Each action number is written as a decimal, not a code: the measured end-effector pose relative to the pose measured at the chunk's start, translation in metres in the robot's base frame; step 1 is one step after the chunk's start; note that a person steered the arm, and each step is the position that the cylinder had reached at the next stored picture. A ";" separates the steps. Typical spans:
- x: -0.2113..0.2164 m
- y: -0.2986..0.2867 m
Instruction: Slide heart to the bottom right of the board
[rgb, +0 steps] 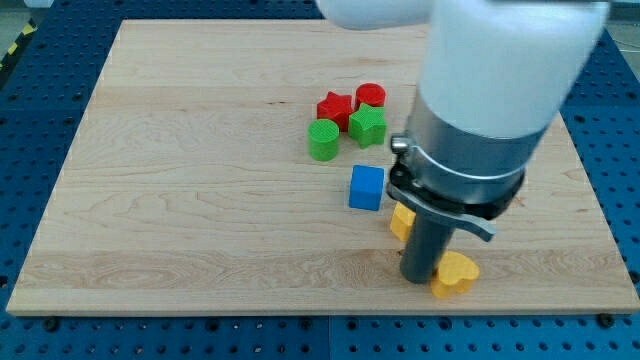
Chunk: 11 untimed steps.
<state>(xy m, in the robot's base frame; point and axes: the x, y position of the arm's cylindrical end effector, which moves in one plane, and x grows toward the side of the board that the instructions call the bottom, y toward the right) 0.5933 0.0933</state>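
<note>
With the rod's tip (417, 279) touching the left side of the yellow heart (455, 275) near the board's (180, 200) bottom edge, right of centre, it should push steadily rightward along that edge, staying centred behind the heart.

A pale wooden board (200, 200) with fine horizontal grain fills most of the view. Around it, from 6 o'clock round to 9 and again at 3 o'clock, runs a blue perforated table top (30, 130) dotted with regular holes. Light falls evenly and softly, with little shadow.
</note>
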 end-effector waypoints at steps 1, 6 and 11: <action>0.000 0.018; 0.023 0.136; -0.025 -0.057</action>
